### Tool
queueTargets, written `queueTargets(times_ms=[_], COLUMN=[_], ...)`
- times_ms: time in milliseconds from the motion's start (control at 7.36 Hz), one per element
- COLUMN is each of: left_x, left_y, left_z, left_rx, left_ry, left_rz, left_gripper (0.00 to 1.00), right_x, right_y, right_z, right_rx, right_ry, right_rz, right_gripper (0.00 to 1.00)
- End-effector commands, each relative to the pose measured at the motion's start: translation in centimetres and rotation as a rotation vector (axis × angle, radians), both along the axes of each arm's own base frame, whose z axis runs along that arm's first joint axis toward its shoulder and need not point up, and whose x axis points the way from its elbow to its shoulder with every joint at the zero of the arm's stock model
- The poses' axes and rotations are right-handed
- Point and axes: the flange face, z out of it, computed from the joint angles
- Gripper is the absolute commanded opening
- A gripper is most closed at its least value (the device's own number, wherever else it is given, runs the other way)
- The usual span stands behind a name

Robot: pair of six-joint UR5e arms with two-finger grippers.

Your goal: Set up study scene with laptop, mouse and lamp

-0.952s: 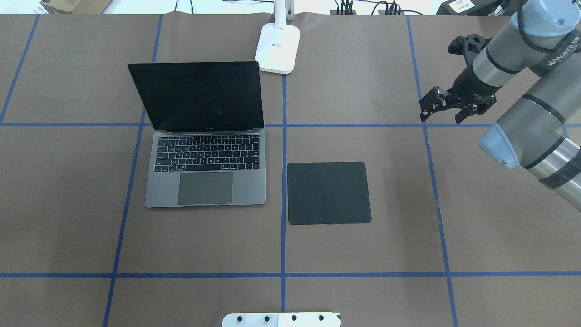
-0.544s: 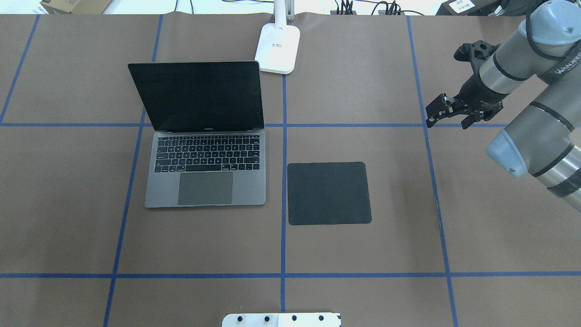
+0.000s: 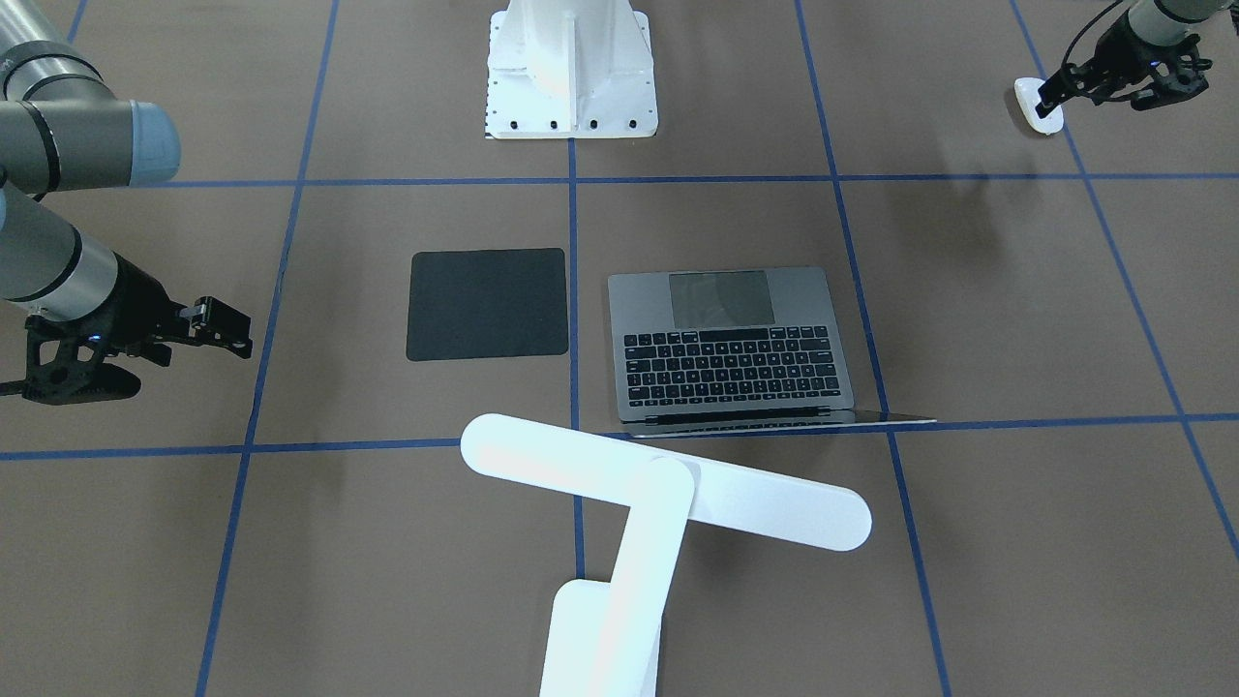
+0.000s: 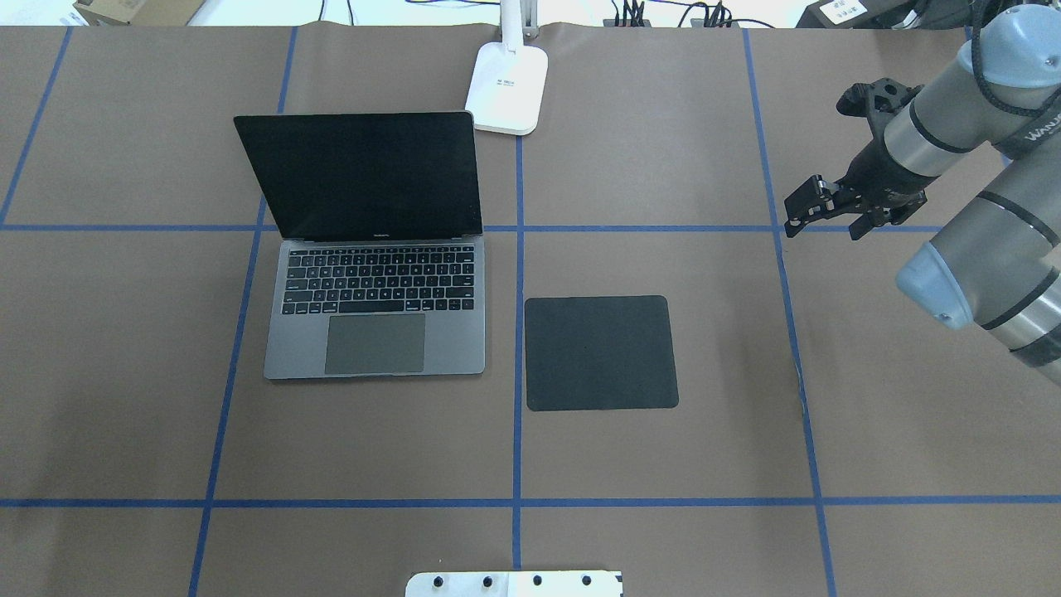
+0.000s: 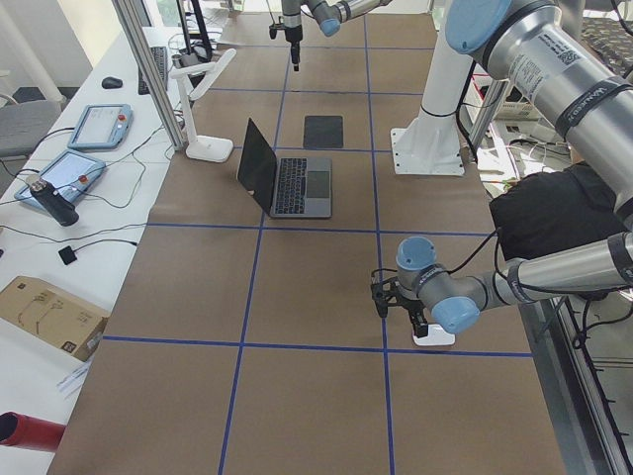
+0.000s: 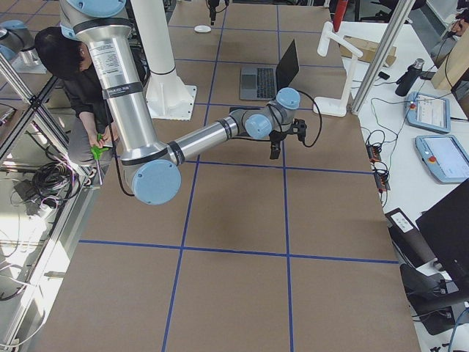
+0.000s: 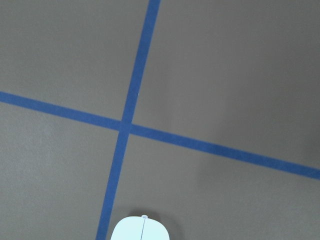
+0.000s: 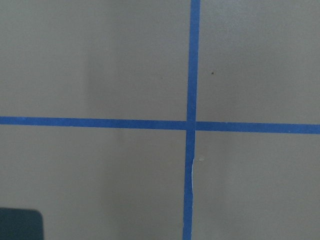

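Presently: laptop open on the desk, lamp behind it, both apparently placed. Mouse lies far out on the robot's left, well apart, with the left pincer close upon it, open and not gripping it. Right pincer hangs spread and empty. Black pad, beside the laptop, likely awaits the mouse; the open laptop stands between.

Matt grey metal laptop; mouse looks glossy, perhaps plastic.
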Motion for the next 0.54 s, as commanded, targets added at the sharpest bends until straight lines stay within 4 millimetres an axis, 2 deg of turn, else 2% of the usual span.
queueTargets(times_ms=[0,408], left_x=[1.0,2.4], left_y=[1.2,2.4], left_z=[0.8,0.7], left_rx=[0.004,0.028], left_ry=[-0.012,0.015], left_rz=[0.095,0.195], left_gripper=[0.99,0.99], right_x=[0.2,0.2], right_y=[0.5,0.6], right_z=[0.1,0.3], right_rx=[0.001,-0.002], right_ry=[-0.001,0.002], right_rz=[-0.002,-0.004], right_gripper=[1.00,1.00])
